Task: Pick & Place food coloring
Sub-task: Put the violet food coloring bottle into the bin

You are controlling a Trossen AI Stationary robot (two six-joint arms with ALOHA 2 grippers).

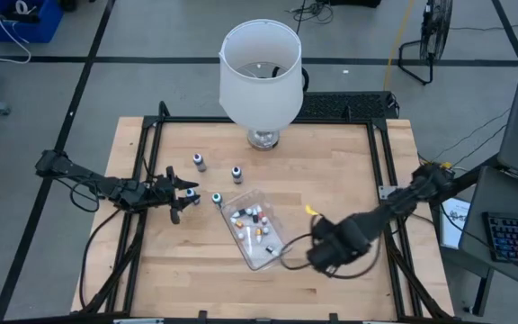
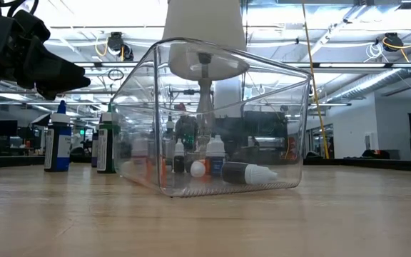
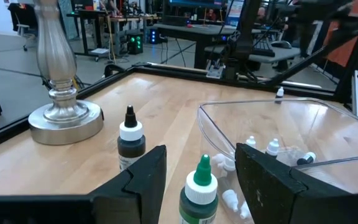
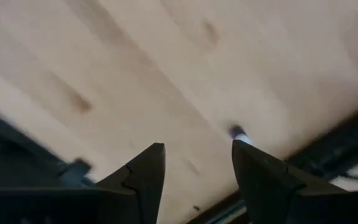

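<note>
The food coloring bottles are tiny droppers. Several lie or stand inside the clear tray (image 1: 268, 247) at mid-table. Two stand upright on the wood, one (image 1: 200, 161) and another (image 1: 236, 173), nearer the lamp. A green-capped bottle (image 1: 216, 197) stands upright just left of the tray. My left gripper (image 1: 190, 192) is open and raised, with its fingertips held above the level of that bottle (image 3: 199, 190) without touching it. My right gripper (image 1: 320, 256) is open over bare wood to the right of the tray; its wrist view (image 4: 197, 149) shows the tabletop, a small object on it and parts of the black frame.
A big white lampshade (image 1: 261, 67) on a metal base (image 3: 64, 121) stands at the far middle of the table. A black frame (image 1: 151, 135) runs along the table edges. In the low view the tray wall (image 2: 148, 107) fills the centre, with two bottles (image 2: 58, 139) to its left.
</note>
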